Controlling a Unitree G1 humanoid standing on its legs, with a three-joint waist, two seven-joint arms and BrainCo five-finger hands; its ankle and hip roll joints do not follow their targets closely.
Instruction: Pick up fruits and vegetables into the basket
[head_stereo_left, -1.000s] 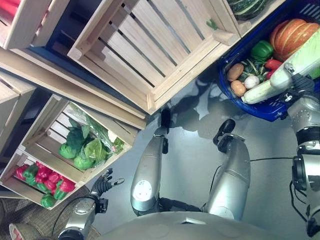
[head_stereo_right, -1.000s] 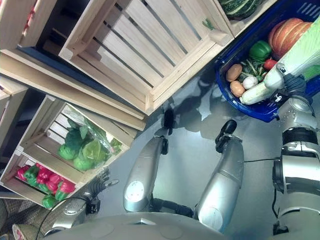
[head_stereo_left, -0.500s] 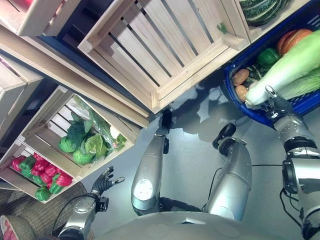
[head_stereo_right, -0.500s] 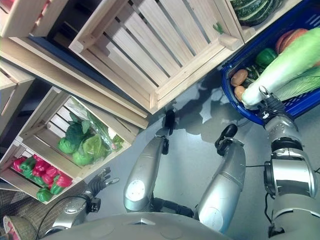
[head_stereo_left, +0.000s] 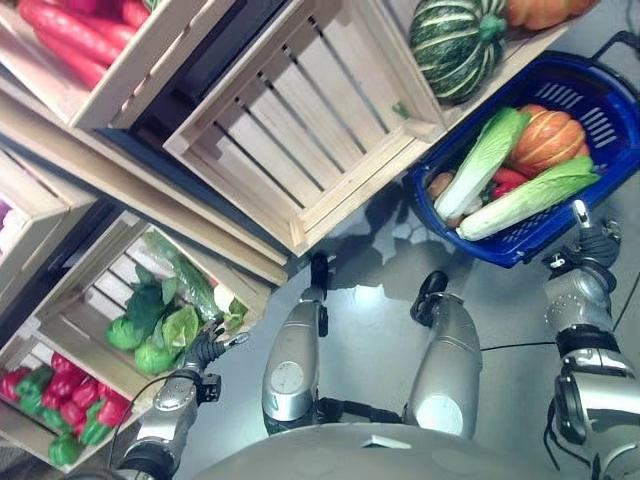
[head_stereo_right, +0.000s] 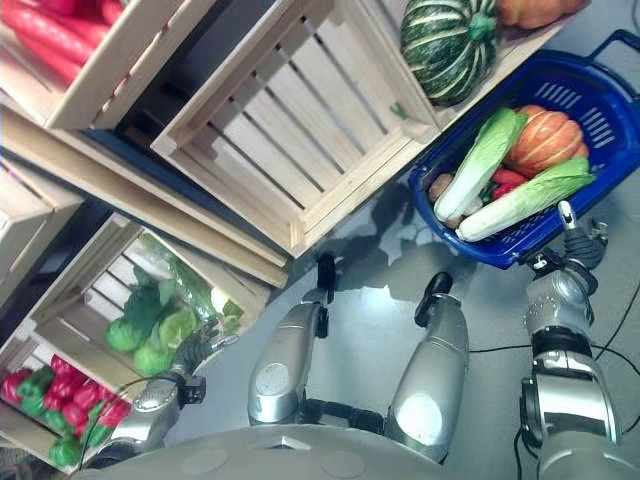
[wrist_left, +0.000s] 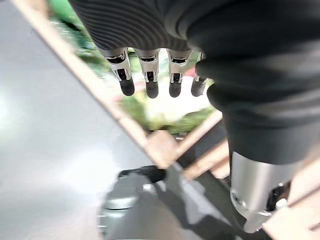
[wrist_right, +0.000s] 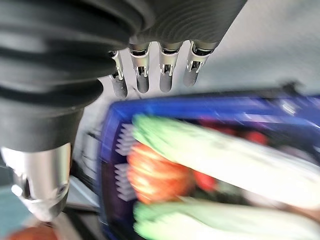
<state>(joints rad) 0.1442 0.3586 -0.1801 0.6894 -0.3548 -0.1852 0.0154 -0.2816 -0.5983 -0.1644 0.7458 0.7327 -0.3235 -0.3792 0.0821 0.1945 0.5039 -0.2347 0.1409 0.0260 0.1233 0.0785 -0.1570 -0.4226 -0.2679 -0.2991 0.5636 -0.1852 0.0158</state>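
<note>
The right hand (head_stereo_left: 590, 243) has let go of the napa cabbage (head_stereo_left: 527, 197), which now lies across the blue basket (head_stereo_left: 602, 88) beside another cabbage (head_stereo_left: 481, 163) and the pumpkin (head_stereo_left: 546, 140). Its fingers are straight and empty (one delivery done). The left hand (head_stereo_left: 207, 349), relaxed, hangs near the lettuce crate (head_stereo_left: 95, 285).

A blue plastic basket (head_stereo_left: 600, 180) sits on the grey floor (head_stereo_left: 380, 290) at the right, holding two long pale-green cabbages (head_stereo_left: 525, 198) side by side with an orange ribbed pumpkin (head_stereo_left: 545, 140) between their leafy ends. Just left of the basket stands an empty slatted wooden crate (head_stereo_left: 300, 130); behind the basket, a dark-green striped squash (head_stereo_left: 458, 45) lies in another crate. At lower left, a wooden crate of leafy green vegetables (head_stereo_left: 150, 325) sits beside the left hand (head_stereo_left: 205, 350). The right hand (head_stereo_left: 590, 245) hangs just in front of the basket.
</note>
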